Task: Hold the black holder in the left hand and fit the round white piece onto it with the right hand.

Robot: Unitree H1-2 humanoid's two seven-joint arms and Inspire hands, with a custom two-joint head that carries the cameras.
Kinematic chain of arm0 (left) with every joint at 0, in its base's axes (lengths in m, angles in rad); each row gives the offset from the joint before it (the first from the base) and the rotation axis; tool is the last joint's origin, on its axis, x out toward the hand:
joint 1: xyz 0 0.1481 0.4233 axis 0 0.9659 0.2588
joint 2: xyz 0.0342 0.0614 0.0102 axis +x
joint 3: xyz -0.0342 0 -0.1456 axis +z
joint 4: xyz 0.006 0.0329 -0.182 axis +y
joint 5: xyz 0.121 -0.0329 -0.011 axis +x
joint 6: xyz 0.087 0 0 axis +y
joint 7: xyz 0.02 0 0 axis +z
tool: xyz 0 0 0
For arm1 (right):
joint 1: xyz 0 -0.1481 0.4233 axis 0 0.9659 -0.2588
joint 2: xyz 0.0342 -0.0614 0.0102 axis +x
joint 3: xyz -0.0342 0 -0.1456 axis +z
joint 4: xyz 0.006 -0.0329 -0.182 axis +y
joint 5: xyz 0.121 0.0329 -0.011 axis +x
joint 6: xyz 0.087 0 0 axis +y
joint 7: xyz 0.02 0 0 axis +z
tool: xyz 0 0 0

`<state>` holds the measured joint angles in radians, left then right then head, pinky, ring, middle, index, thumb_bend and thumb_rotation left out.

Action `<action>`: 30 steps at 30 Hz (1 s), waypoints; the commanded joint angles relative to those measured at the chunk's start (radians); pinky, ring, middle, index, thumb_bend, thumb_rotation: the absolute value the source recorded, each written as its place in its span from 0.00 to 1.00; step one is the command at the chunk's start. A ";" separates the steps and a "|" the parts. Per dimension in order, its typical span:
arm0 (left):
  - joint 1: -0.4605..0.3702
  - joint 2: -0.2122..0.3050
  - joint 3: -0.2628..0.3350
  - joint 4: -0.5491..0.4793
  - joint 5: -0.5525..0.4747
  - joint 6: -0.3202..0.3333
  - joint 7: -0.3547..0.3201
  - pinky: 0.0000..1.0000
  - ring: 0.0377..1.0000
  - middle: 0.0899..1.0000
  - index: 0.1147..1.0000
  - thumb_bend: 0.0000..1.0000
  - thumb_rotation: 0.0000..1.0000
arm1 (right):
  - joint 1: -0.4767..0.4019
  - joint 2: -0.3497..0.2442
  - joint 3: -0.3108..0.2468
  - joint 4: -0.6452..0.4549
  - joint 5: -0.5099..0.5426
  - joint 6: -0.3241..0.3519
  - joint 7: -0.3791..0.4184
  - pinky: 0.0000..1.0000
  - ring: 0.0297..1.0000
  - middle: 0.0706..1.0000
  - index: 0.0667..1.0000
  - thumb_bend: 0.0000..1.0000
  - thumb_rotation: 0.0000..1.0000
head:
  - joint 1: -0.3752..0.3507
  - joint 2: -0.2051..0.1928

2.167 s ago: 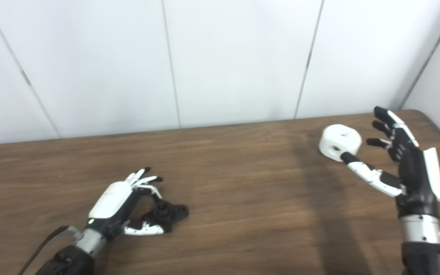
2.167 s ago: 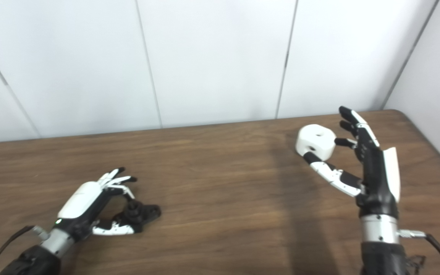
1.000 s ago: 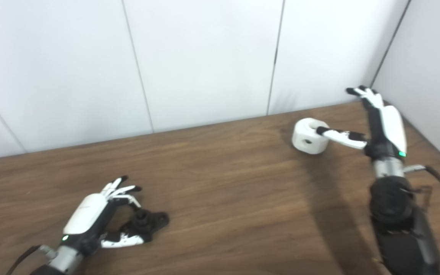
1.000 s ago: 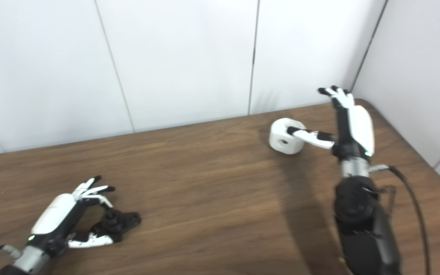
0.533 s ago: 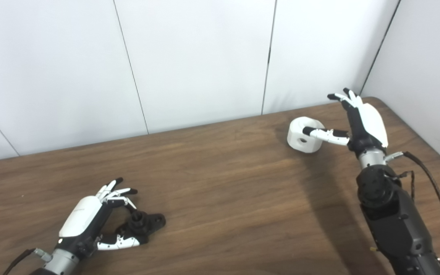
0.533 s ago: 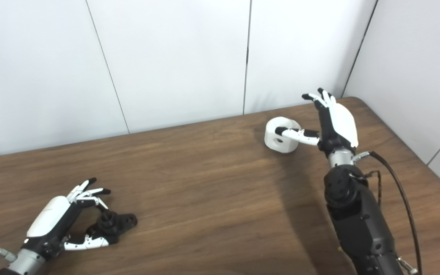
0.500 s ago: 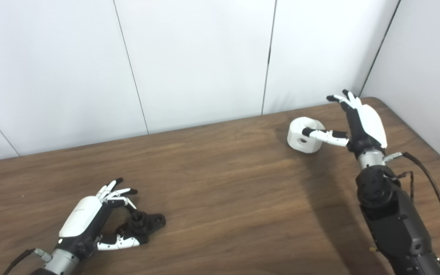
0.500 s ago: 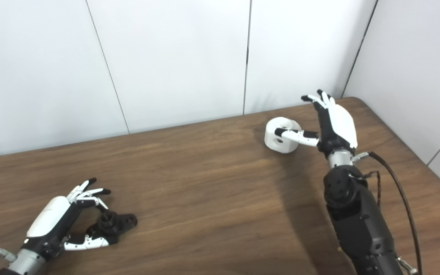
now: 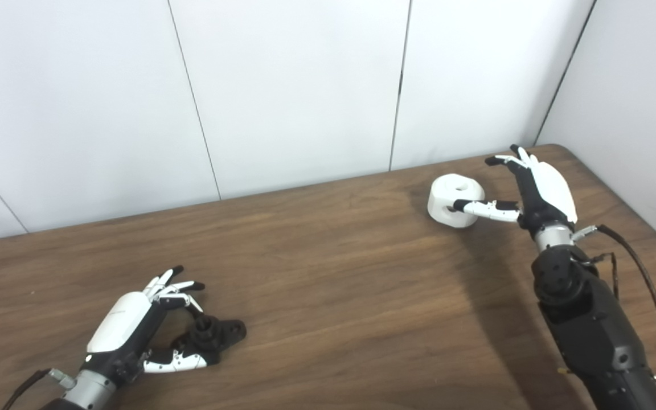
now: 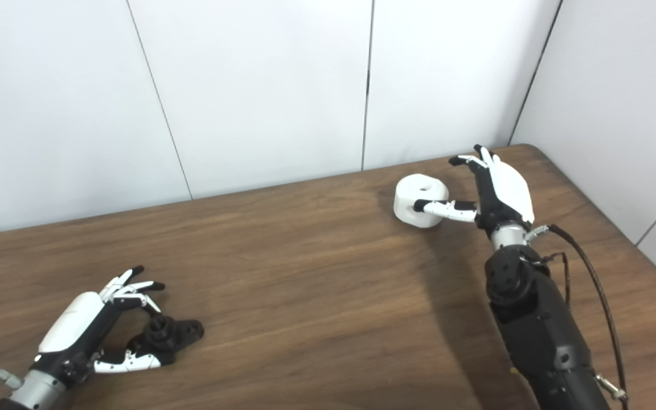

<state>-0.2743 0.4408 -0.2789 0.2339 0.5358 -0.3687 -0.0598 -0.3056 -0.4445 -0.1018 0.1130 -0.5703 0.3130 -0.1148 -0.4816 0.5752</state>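
The black holder (image 9: pixel 217 333) lies on the wooden table (image 9: pixel 328 285) at the near left. My left hand (image 9: pixel 134 327) is open around it, thumb in front and fingers behind, and whether they touch it I cannot tell. The round white piece (image 9: pixel 454 199) sits at the far right of the table. My right hand (image 9: pixel 524 191) is open just right of it, thumb against its near side and fingers spread over its far right edge. The same things show in the right eye view: holder (image 10: pixel 168 336), white piece (image 10: pixel 420 199), right hand (image 10: pixel 493 191).
White wall panels (image 9: pixel 305 85) stand behind the table and at the right. The table's rounded far right corner (image 9: pixel 558 149) lies just beyond my right hand. A black cable (image 9: pixel 647 285) hangs from my right forearm.
The camera has swung right since the earliest frames. My right hand has reached to the white piece and lowered, its thumb now on the piece's near side. The left hand and holder stay put.
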 commanded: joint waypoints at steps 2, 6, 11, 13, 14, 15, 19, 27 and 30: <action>-0.002 0.021 0.005 -0.014 -0.001 -0.008 -0.022 1.00 1.00 0.82 0.42 0.52 0.04 | -0.048 -0.036 -0.006 -0.010 0.011 0.002 0.000 1.00 1.00 0.97 0.75 0.95 0.50 | -0.006 -0.001; 0.000 0.020 0.009 -0.021 -0.004 -0.005 -0.028 1.00 1.00 0.82 0.42 0.52 0.04 | -0.056 -0.036 0.001 0.005 0.007 0.010 -0.003 1.00 1.00 0.96 0.76 0.94 0.50 | -0.019 -0.006; 0.001 0.019 0.013 -0.033 -0.006 -0.001 -0.043 1.00 1.00 0.82 0.42 0.52 0.04 | -0.066 -0.039 0.012 0.020 0.006 0.026 0.001 1.00 1.00 0.97 0.77 0.94 0.51 | -0.022 -0.009; 0.002 0.019 0.015 -0.043 -0.007 0.007 -0.052 1.00 1.00 0.82 0.42 0.52 0.04 | -0.070 -0.041 0.015 0.031 0.010 0.021 -0.002 1.00 1.00 0.96 0.77 0.94 0.50 | -0.025 -0.010; 0.003 0.019 0.017 -0.048 -0.007 0.011 -0.056 1.00 1.00 0.82 0.42 0.52 0.04 | -0.071 -0.040 0.015 0.034 0.012 0.020 -0.003 1.00 1.00 0.96 0.77 0.94 0.50 | -0.027 -0.011; 0.004 0.018 0.019 -0.050 -0.009 0.010 -0.057 1.00 1.00 0.82 0.42 0.52 0.04 | -0.072 -0.039 0.016 0.034 0.013 0.021 -0.003 1.00 1.00 0.96 0.77 0.94 0.49 | -0.027 -0.011; 0.006 0.020 0.023 -0.053 -0.007 0.005 -0.058 1.00 1.00 0.81 0.42 0.52 0.04 | -0.081 -0.036 0.021 0.035 0.015 0.036 0.005 1.00 1.00 0.97 0.76 0.94 0.49 | -0.028 -0.010; 0.015 0.018 0.034 -0.075 -0.010 0.018 -0.077 1.00 1.00 0.81 0.42 0.52 0.04 | -0.103 -0.041 0.051 0.069 -0.001 0.042 0.005 1.00 1.00 0.97 0.76 0.94 0.50 | -0.029 -0.010; 0.018 0.020 0.037 -0.081 -0.014 0.020 -0.083 1.00 1.00 0.82 0.42 0.52 0.04 | -0.108 -0.041 0.057 0.076 0.000 0.039 0.002 1.00 1.00 0.97 0.76 0.94 0.50 | -0.029 -0.008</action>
<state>-0.2528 0.4407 -0.2496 0.1755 0.5177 -0.3478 -0.1352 -0.3651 -0.4504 -0.0415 0.2069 -0.5596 0.3596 -0.0964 -0.5093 0.5660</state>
